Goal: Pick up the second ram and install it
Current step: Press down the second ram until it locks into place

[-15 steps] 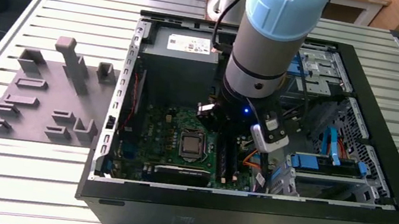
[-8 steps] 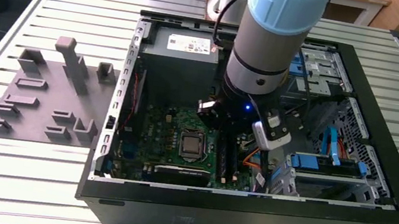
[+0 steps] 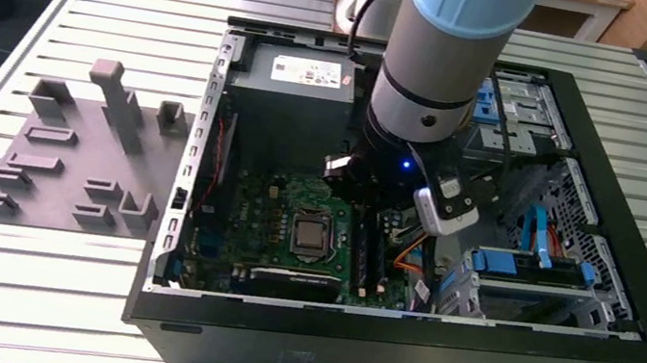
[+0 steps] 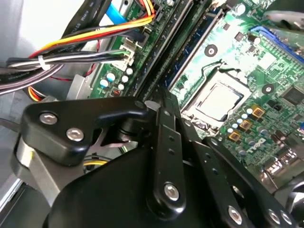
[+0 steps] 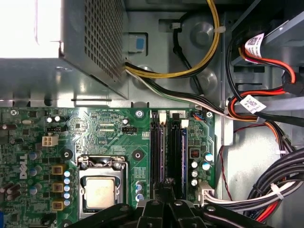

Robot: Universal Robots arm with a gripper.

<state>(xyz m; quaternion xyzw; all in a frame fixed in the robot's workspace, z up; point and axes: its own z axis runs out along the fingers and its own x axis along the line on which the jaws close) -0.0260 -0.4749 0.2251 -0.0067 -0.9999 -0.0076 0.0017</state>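
Black gripper point(image 5: 164, 202) low over green motherboard point(image 5: 109, 137) slots
Narrow blue ram stick point(image 5: 184, 159) sits seated in its slot; the jaws' state I cannot tell

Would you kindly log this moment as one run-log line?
arm: inside computer case | gripper: above RAM slots beside CPU socket | second ram: blue stick lying in slot

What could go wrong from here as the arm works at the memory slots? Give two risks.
1. The gripper hangs low over the memory slots, close to a blue ram stick; pressing off line might stress the stick or the board.
2. The cable bundle lies close beside the slots and could snag the wrist.
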